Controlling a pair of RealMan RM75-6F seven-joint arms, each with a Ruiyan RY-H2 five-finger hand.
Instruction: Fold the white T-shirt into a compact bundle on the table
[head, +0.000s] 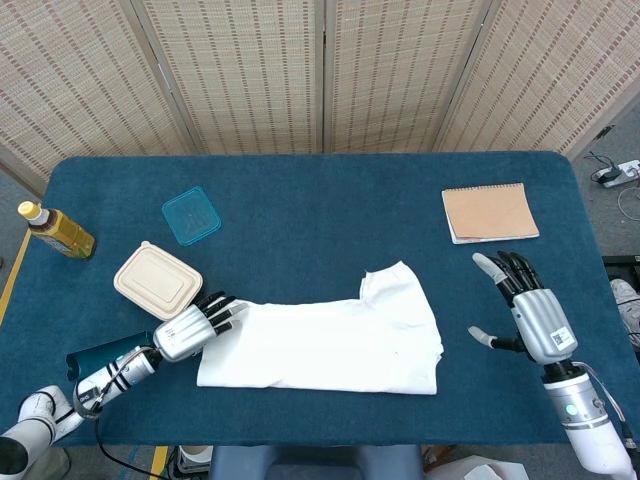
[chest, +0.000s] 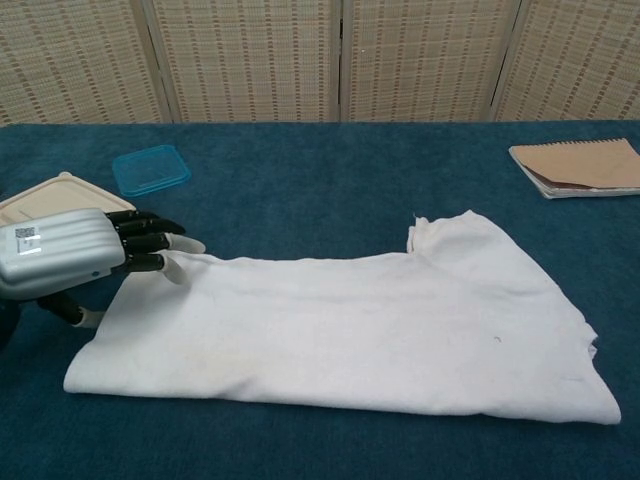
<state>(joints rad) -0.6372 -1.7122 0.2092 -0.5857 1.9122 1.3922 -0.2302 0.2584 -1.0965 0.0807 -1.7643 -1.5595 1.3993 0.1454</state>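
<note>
The white T-shirt (head: 330, 345) (chest: 350, 325) lies flat on the blue table, folded into a long strip with the collar end at the right. My left hand (head: 193, 325) (chest: 85, 258) is at the shirt's left end, palm down, its fingertips (chest: 170, 245) stretched out over the far left corner of the cloth; nothing is gripped. My right hand (head: 527, 308) hovers to the right of the shirt, apart from it, fingers spread and holding nothing. It does not show in the chest view.
A beige lidded box (head: 157, 279) (chest: 40, 198) sits just behind the left hand. A blue square lid (head: 191, 215) (chest: 151, 168) lies further back, a bottle (head: 55, 231) at the left edge, and a brown notebook (head: 489, 212) (chest: 580, 166) at the back right.
</note>
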